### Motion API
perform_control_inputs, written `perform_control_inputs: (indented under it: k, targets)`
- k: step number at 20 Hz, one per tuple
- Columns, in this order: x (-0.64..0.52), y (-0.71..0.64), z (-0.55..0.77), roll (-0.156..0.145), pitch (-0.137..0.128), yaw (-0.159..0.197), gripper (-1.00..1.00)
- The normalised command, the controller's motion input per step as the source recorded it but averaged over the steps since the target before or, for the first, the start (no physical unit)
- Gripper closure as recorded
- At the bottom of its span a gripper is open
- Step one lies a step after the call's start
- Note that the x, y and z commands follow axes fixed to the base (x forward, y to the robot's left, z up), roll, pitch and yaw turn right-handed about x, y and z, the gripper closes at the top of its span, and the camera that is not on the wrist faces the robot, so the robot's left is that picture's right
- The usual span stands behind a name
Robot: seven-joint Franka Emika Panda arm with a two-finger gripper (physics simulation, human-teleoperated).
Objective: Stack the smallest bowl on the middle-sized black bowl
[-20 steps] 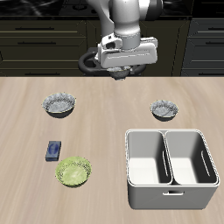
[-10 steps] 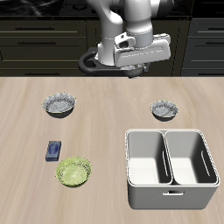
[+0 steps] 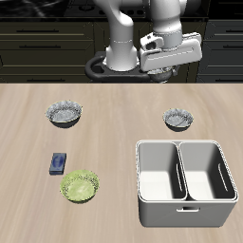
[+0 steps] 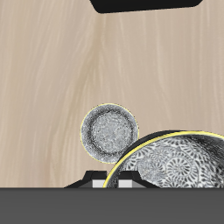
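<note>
Gripper [image 3: 168,73] hangs high at the table's back with the smallest bowl in it; its fingers are closed on the rim. The gravest risk is knocking the other bowl: the wrist view shows the smallest bowl [image 4: 110,133] in the fingers and the middle-sized one on the table below, so a careless descent could clip that rim. The middle-sized black bowl [image 3: 177,119] sits behind the white caddy [image 3: 185,204], so a low carry might strike it. A lesser risk is an off-centre release that tilts the stack.
</note>
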Motion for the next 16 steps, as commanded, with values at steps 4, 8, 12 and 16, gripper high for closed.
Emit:
perform_control_inputs:
  k: [4, 8, 12, 16]
  targets:
    - [0.11, 0.41, 0.01, -0.002, -0.024, 0.024, 1.0]
    - [0.14, 0.19, 0.01, -0.027, -0.018, 0.007, 1.0]
    - [0.18, 0.22, -0.08, -0.034, 0.006, -0.007, 1.0]
    - [0.08, 0.11, -0.04, -0.04, -0.035, 0.026, 1.0]
